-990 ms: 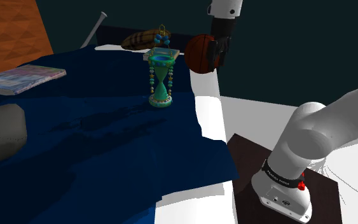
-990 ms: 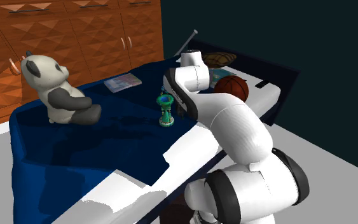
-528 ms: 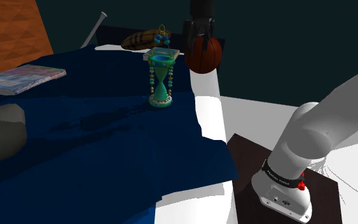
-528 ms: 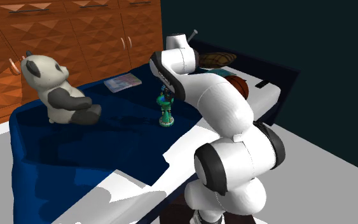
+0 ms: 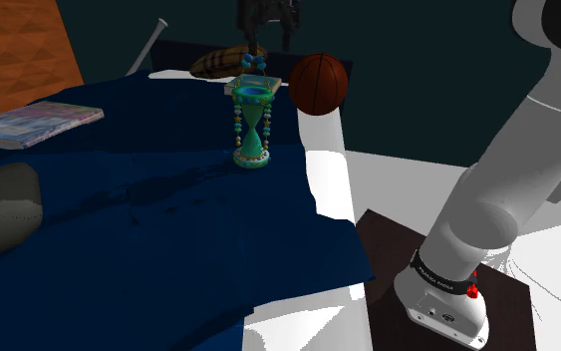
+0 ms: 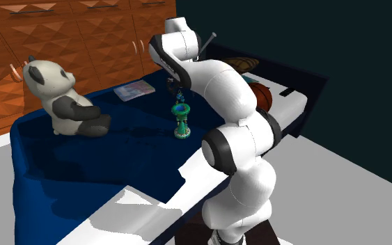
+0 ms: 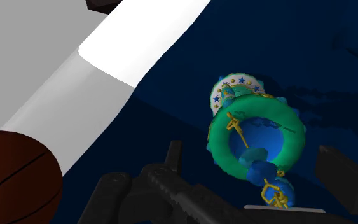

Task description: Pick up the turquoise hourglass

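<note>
Clearly, the black gripper is seen at the top edge of the shoulder view, hanging straight above the turquoise hourglass, with a gap left between them. The hourglass stands upright on the dark blue blanket, near the blanket's edge, where a white surface is bared. The two fingers are spread wide apart. In the wrist view the green top ring of the hourglass is looked down upon between them, and it is touched by neither finger.

Some things are given better by one view than by another. A whole panda toy is shown by the second exterior view, sitting on the blanket well apart from the hourglass, with wooden cabinets behind it. In the shoulder view a grey part of this toy is cut by the left edge. The dark stand under the arm is shown plainly by the shoulder view. The strings of beads along the hourglass are also made out best there.

Counted, the things are few — one hourglass, one panda, one basketball on the white surface near the hourglass, two books lying flat, one brown striped object behind the hourglass, and one grey rod leaning beside it.
</note>
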You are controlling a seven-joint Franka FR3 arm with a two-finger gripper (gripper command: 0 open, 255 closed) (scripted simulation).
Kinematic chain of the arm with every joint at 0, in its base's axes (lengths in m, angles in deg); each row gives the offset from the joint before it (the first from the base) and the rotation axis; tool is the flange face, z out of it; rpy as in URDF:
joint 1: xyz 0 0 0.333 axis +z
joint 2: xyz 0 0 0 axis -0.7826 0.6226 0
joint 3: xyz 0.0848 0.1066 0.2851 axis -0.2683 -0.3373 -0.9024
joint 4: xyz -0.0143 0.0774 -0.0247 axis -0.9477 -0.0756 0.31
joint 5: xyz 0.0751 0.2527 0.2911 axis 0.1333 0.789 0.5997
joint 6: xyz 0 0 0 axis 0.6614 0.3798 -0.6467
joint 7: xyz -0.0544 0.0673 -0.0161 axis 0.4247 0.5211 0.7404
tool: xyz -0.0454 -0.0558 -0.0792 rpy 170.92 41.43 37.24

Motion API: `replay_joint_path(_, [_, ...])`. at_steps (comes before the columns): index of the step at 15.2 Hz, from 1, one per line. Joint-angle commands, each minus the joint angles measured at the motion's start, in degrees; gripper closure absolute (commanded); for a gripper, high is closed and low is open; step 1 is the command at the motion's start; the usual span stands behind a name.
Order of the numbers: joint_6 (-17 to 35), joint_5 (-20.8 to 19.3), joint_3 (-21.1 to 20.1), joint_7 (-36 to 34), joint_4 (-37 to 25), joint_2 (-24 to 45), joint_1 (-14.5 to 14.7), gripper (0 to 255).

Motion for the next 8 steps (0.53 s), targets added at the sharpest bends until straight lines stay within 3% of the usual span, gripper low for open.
replay_joint_path(1, [-2.8,-1.5,-1.3,-3.4,-7.6,4.7,0.6,0])
replay_joint_path(8, [3.5,-0.6,-0.8,-3.1,1.7,1.7,0.4,0])
